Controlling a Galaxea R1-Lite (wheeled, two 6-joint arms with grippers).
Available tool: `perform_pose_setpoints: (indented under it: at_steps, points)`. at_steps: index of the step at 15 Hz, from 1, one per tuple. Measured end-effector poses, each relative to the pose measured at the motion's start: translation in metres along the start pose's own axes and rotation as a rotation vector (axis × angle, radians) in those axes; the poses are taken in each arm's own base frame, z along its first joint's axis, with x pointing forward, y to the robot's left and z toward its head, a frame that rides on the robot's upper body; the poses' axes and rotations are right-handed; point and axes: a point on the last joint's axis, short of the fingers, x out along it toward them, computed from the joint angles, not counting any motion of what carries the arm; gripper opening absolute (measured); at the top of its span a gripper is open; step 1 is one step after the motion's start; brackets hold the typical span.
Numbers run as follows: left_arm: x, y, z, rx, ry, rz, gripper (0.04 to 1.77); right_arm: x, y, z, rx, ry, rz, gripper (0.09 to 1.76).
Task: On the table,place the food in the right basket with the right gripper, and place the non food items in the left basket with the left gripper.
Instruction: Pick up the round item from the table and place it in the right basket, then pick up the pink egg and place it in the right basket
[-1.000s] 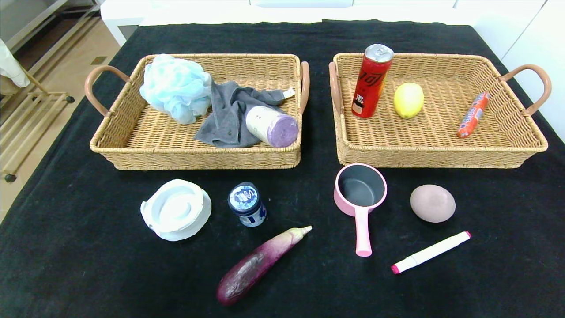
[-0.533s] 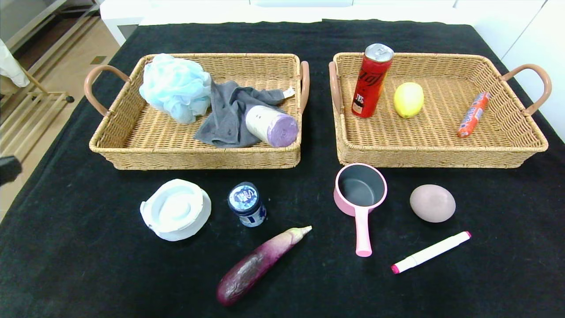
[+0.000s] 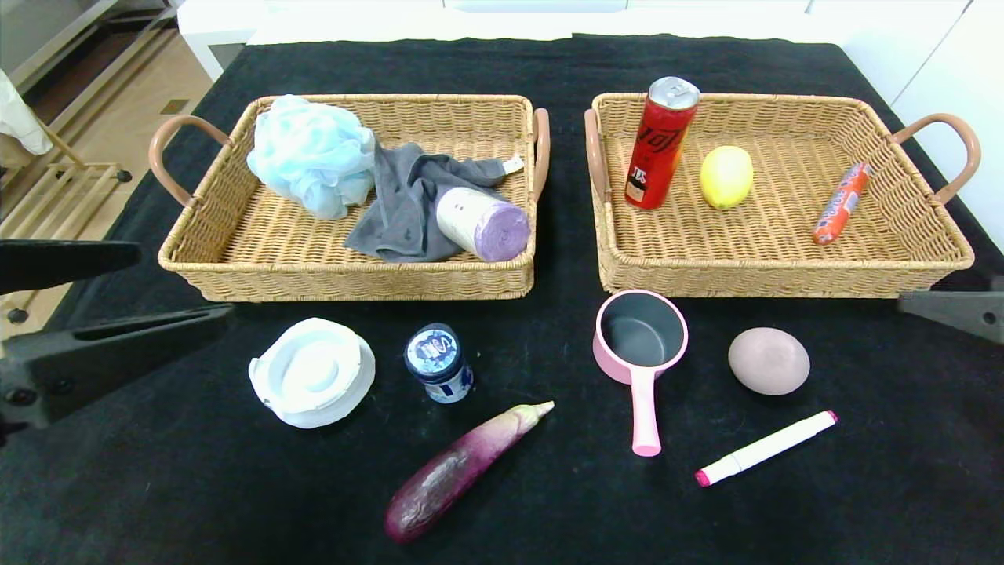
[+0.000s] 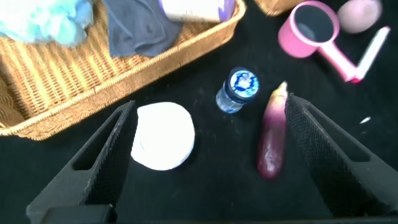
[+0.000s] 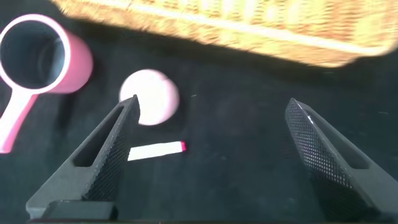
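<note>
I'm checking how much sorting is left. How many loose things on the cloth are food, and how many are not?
Food: 2 – eggplant, egg
Non-food: 4 – white lid, small jar, pink pot, marker
Total: 6

Head cam: high, facing fwd and down over the whole tabletop (image 3: 549,510), both baskets in frame. Left wrist cam: looks down past its open hand (image 4: 208,149) at close range. Shares eggplant (image 4: 272,134) and blue-capped jar (image 4: 237,90) w/ head view. Right wrist cam: close, looks down. Shares pink pot (image 5: 37,62), marker (image 5: 155,151) w/ head view.
</note>
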Motion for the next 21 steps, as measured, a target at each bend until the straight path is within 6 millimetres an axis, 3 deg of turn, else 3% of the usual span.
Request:
perform_pose_setpoints:
  at_steps: [4,16,21]
  points:
    - [0.017,-0.007,-0.003,0.009,0.053,-0.008,1.72,0.019,0.011,-0.002,-0.001,0.053,0.058,1.71]
    - [0.024,-0.007,-0.005,0.016,0.081,0.004,1.72,0.074,0.039,-0.009,-0.032,0.161,0.093,1.71]
    - [0.029,-0.012,-0.007,0.024,0.092,-0.037,1.72,0.085,0.041,-0.013,-0.023,0.194,0.095,1.71]
